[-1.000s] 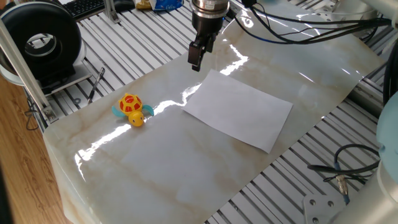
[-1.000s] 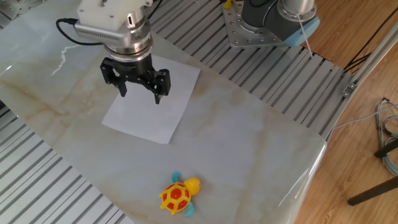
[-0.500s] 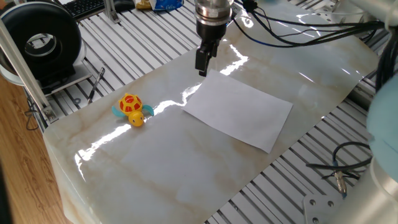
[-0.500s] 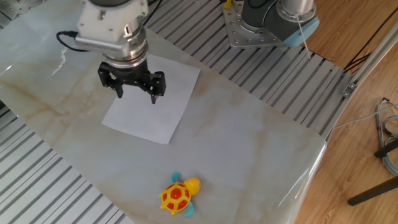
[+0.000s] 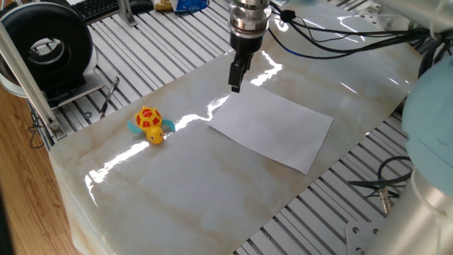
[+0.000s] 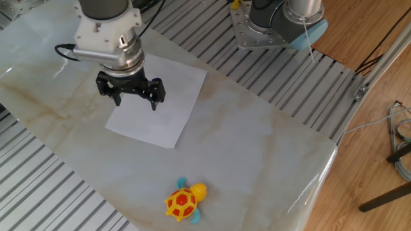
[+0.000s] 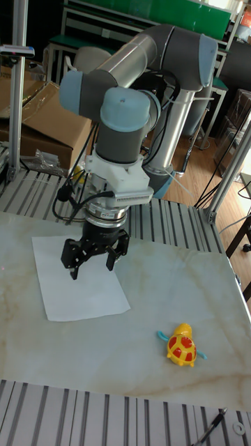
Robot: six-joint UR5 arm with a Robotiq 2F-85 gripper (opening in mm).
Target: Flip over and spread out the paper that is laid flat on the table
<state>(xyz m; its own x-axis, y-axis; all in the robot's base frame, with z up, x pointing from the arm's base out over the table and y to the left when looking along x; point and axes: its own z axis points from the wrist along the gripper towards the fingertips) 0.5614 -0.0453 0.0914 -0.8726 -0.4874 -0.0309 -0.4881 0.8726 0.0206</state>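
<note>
The white paper (image 5: 272,126) lies flat on the marble table (image 5: 198,191), its sheet unfolded. My gripper (image 5: 234,83) hangs just over the paper's far corner, fingers pointing down. In the other fixed view the gripper (image 6: 135,102) stands open over the paper (image 6: 168,115), with nothing between its fingers. The tall fixed view shows the gripper (image 7: 92,270) spread wide above the paper (image 7: 59,296); whether the fingertips touch the sheet I cannot tell.
A small yellow and red toy turtle (image 5: 149,125) sits on the table left of the paper. A black round device (image 5: 46,46) stands on the rails at far left. Loose cables (image 5: 389,191) lie at right. The arm's base (image 6: 276,22) stands at the table's near right.
The gripper has shifted from beside the paper's far corner to over that corner and has come lower. The paper and the turtle have not moved.
</note>
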